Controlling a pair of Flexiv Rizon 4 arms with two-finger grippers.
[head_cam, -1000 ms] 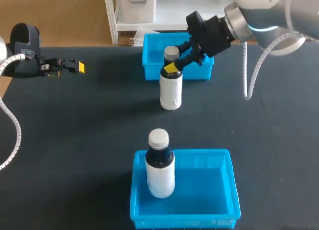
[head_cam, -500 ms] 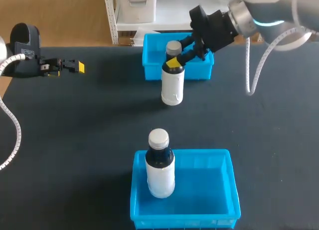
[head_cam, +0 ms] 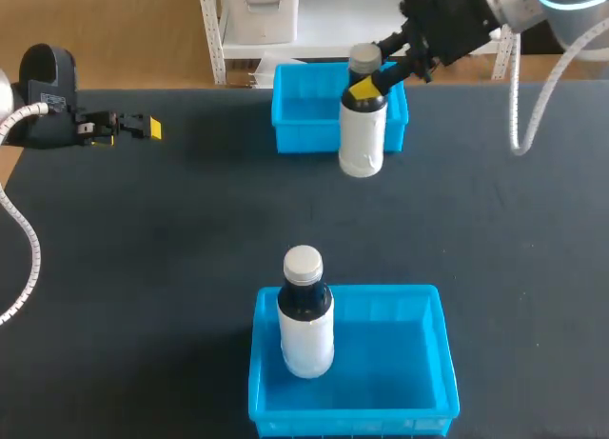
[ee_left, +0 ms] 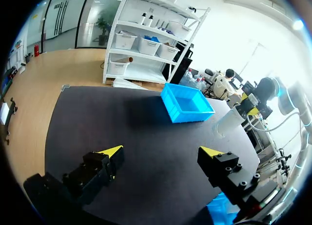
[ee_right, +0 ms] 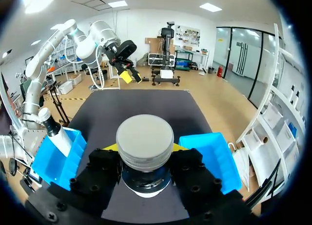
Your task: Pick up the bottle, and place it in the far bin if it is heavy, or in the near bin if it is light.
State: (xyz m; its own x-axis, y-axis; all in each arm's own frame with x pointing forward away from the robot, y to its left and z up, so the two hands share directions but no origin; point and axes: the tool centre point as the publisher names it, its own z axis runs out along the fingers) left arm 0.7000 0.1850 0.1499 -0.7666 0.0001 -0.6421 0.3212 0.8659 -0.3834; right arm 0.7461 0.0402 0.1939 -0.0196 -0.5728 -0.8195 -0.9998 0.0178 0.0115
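Note:
A white bottle (head_cam: 363, 134) with a grey cap and dark neck hangs upright above the table, at the front right edge of the far blue bin (head_cam: 304, 110). My right gripper (head_cam: 366, 87) is shut on its neck. In the right wrist view the cap (ee_right: 145, 139) sits between the fingers of the right gripper (ee_right: 145, 151), with the far bin (ee_right: 214, 156) beside it. At the table's far left my left gripper (head_cam: 143, 128) stands open with nothing in it; its wrist view shows the left gripper (ee_left: 161, 152), the far bin (ee_left: 187, 103) and the held bottle (ee_left: 229, 120).
The near blue bin (head_cam: 400, 363) stands at the table's front edge with a second white bottle (head_cam: 304, 315) upright in its left part. The right wrist view also takes in this near bin (ee_right: 56, 156) and its bottle (ee_right: 51, 130).
My right gripper has lifted the bottle off the table and carried it right and toward the far bin. The left arm has not moved.

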